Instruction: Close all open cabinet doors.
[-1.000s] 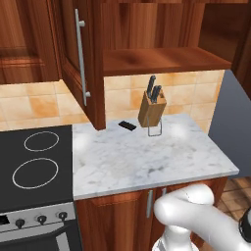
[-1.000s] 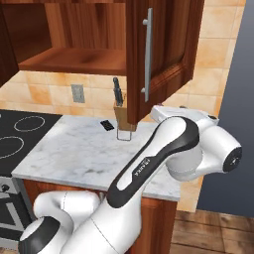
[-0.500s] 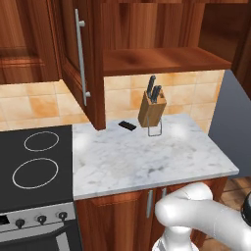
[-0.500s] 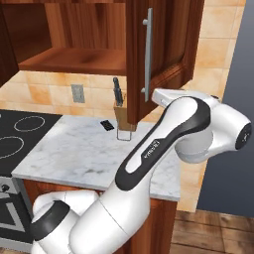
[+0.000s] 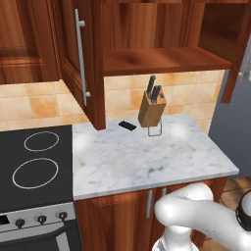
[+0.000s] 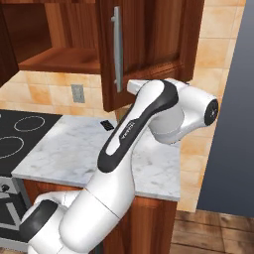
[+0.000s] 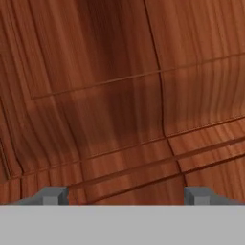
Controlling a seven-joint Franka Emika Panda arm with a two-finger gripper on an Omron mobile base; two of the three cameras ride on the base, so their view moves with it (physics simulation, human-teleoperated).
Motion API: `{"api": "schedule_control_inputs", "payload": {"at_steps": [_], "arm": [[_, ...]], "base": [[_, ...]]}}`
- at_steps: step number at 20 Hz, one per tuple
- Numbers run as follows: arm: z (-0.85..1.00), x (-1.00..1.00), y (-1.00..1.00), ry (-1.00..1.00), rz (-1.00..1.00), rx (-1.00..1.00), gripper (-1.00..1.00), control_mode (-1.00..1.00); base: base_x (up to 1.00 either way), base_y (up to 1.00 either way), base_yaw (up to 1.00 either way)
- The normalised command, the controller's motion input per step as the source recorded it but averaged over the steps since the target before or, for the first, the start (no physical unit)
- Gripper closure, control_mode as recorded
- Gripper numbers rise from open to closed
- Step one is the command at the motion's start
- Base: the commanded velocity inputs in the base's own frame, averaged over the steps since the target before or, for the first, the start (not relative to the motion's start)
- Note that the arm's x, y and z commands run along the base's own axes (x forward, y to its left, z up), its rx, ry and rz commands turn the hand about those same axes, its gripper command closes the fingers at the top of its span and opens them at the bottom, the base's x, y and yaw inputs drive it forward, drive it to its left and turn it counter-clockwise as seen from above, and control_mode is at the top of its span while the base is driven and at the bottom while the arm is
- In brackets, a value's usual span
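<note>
The upper cabinet stands open with two cabinet doors swung out. The left door (image 5: 73,63) juts over the counter, its long silver handle (image 5: 81,61) facing me. The right door (image 6: 149,44) hangs partly open with its bar handle (image 6: 116,49) toward the right base camera; it also shows at the far right (image 5: 235,54). My arm (image 6: 134,129) reaches up behind this door's lower edge. In the hand view my gripper (image 7: 125,195) is open, its fingertips (image 7: 52,195) wide apart, right up against the door's raised wooden panel (image 7: 110,119).
A marble counter (image 5: 147,157) carries a knife block (image 5: 152,108) and a small black object (image 5: 127,125). A black stovetop (image 5: 34,162) lies to the left. The cabinet shelf (image 5: 162,59) is bare. A grey wall (image 6: 228,124) stands on the right.
The right door has swung leftward toward the cabinet, its handle shifting left in the right base view. My arm's elbow has moved left and up behind it.
</note>
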Motion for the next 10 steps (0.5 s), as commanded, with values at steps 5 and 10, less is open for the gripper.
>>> {"api": "schedule_control_inputs", "payload": {"at_steps": [5,10], "arm": [[0.0,0.69,0.97,0.0,-0.05,-0.03,-1.0,-1.0],[0.0,0.98,0.71,0.02,-0.12,-0.01,-1.0,-1.0]], "base": [[0.0,0.0,0.0],[0.0,0.0,0.0]]}}
